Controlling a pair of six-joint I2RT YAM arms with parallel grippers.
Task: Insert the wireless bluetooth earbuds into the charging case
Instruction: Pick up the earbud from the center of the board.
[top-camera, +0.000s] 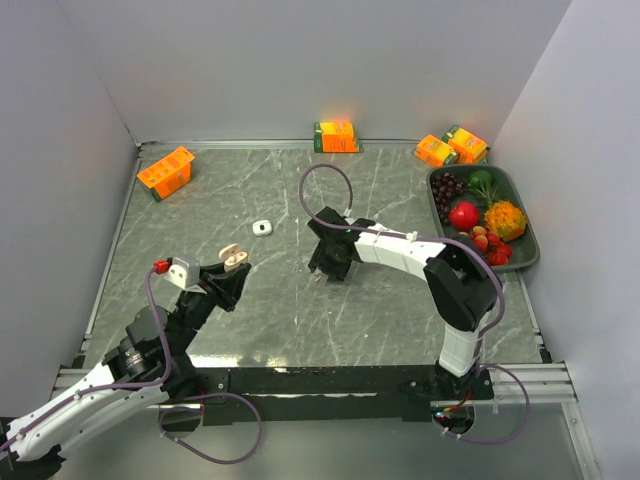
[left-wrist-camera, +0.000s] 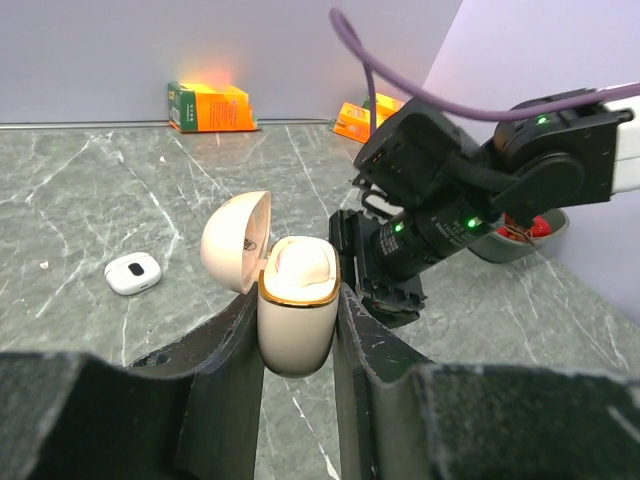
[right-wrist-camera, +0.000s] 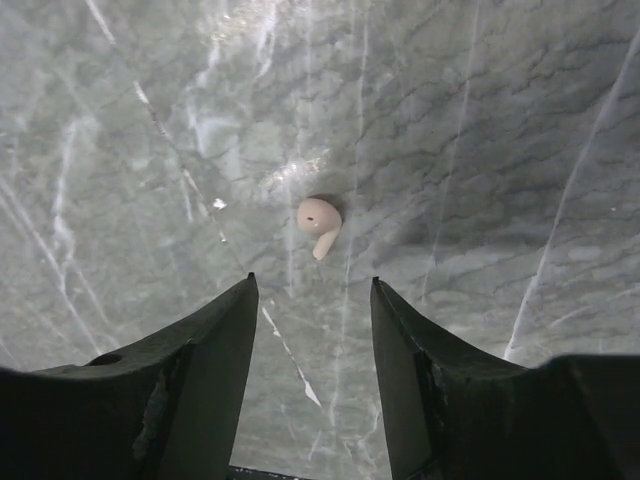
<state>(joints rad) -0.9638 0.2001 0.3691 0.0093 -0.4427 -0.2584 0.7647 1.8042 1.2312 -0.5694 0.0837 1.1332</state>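
My left gripper (left-wrist-camera: 298, 330) is shut on a beige charging case (left-wrist-camera: 297, 310) with a gold rim, held upright above the table with its lid (left-wrist-camera: 236, 240) flipped open; it shows in the top view (top-camera: 233, 257) too. An earbud appears seated inside the case. My right gripper (right-wrist-camera: 312, 290) is open and points down at the table, just short of a loose beige earbud (right-wrist-camera: 320, 223) lying on the marble. In the top view that earbud just shows by the right gripper's fingertips. A second, white closed case (top-camera: 263, 228) lies on the table, also seen in the left wrist view (left-wrist-camera: 133, 273).
Orange cartons stand at the back left (top-camera: 166, 172), back middle (top-camera: 337, 136) and back right (top-camera: 450, 147). A dark tray (top-camera: 523, 255) of fruit sits at the right edge. Grey walls enclose the marble table (top-camera: 300, 320).
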